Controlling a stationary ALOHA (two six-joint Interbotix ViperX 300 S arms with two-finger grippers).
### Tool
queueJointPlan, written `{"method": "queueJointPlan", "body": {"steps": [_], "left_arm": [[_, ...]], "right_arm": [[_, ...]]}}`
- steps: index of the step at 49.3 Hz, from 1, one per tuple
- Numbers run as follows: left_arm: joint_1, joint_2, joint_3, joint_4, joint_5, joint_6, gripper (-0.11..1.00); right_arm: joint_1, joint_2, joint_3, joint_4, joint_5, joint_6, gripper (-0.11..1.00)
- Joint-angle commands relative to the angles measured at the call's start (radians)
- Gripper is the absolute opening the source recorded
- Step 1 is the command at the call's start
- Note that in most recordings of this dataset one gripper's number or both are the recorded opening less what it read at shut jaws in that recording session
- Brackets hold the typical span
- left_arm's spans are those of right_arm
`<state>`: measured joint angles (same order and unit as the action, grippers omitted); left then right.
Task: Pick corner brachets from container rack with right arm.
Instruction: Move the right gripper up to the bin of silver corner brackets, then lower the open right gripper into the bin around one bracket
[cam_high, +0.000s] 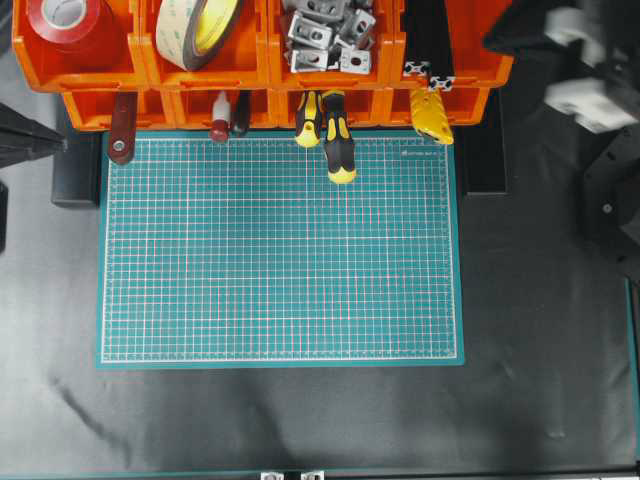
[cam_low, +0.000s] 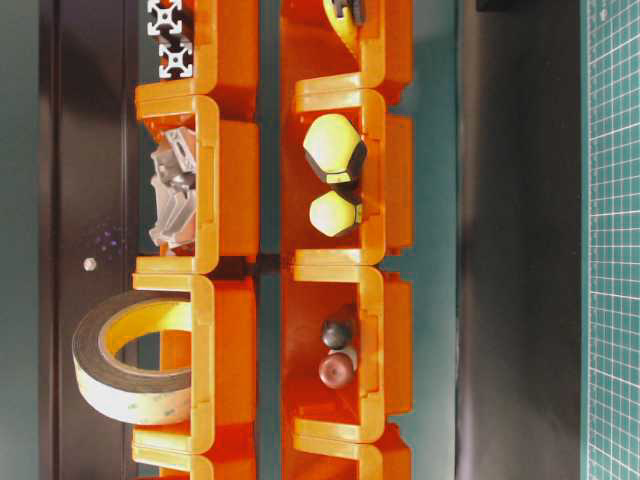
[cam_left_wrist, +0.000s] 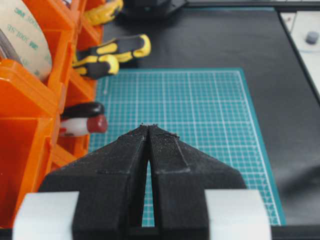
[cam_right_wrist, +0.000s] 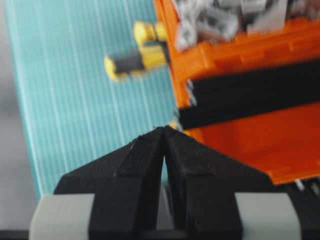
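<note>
The corner brachets (cam_high: 325, 35) are a heap of small silver-grey angle pieces in the third upper bin of the orange container rack (cam_high: 150, 70). They also show in the table-level view (cam_low: 175, 195) and, blurred, at the top of the right wrist view (cam_right_wrist: 225, 20). The right arm (cam_high: 585, 70) hangs blurred at the top right, beside the rack's end. My right gripper (cam_right_wrist: 164, 128) is shut and holds nothing; its tips sit near the bin of black bars, short of the brackets. High at the mat's left side, my left gripper (cam_left_wrist: 149, 125) is also shut and holds nothing.
A green cutting mat (cam_high: 280, 250) lies before the rack. Yellow-black screwdrivers (cam_high: 335, 135) and red-handled tools (cam_high: 122, 130) stick out of the lower bins over the mat's far edge. Upper bins hold red tape (cam_high: 70, 25), a pale tape roll (cam_high: 200, 30) and black slotted bars (cam_high: 430, 40).
</note>
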<state>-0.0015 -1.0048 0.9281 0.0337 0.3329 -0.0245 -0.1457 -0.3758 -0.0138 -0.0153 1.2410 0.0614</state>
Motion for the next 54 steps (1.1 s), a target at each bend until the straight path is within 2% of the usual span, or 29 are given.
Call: {"method": "queueJointPlan", "body": {"steps": [1,10,17,27,31,39,43,45,54], "left_arm": [[0.003,0.003,-0.031,0.003,-0.003,-0.006,0.0],[0.003,0.002,-0.034,0.003,-0.003,-0.008,0.0],[0.003,-0.003,-0.034,0.003,0.005,-0.008,0.0],[0.003,-0.005,-0.035,0.003,0.02,-0.008,0.0],[0.003,-0.005,-0.034,0.003,0.026,-0.008,0.0],[0.005,-0.005,-0.034,0.005,0.037,-0.005,0.0],[0.005,-0.008,-0.035,0.005,0.043,-0.005,0.0],[0.005,-0.011,-0.035,0.005,0.046,-0.006,0.0],[0.005,-0.015,-0.037,0.005,0.054,-0.008,0.0]], "right_arm": [[-0.017,0.1,-0.167,-0.009,0.118,-0.029,-0.02],[-0.04,0.227,-0.305,-0.011,0.15,-0.12,-0.02],[-0.058,0.282,-0.337,-0.011,0.147,-0.155,-0.02],[-0.097,0.339,-0.347,-0.011,0.097,-0.161,0.02],[-0.109,0.36,-0.347,-0.011,0.071,-0.161,0.15],[-0.123,0.407,-0.348,-0.011,0.034,-0.141,0.63],[-0.132,0.43,-0.354,-0.011,0.021,-0.141,0.8],[-0.138,0.437,-0.359,-0.011,0.018,-0.141,0.84],[-0.155,0.456,-0.371,-0.011,0.023,-0.138,0.79]]}}
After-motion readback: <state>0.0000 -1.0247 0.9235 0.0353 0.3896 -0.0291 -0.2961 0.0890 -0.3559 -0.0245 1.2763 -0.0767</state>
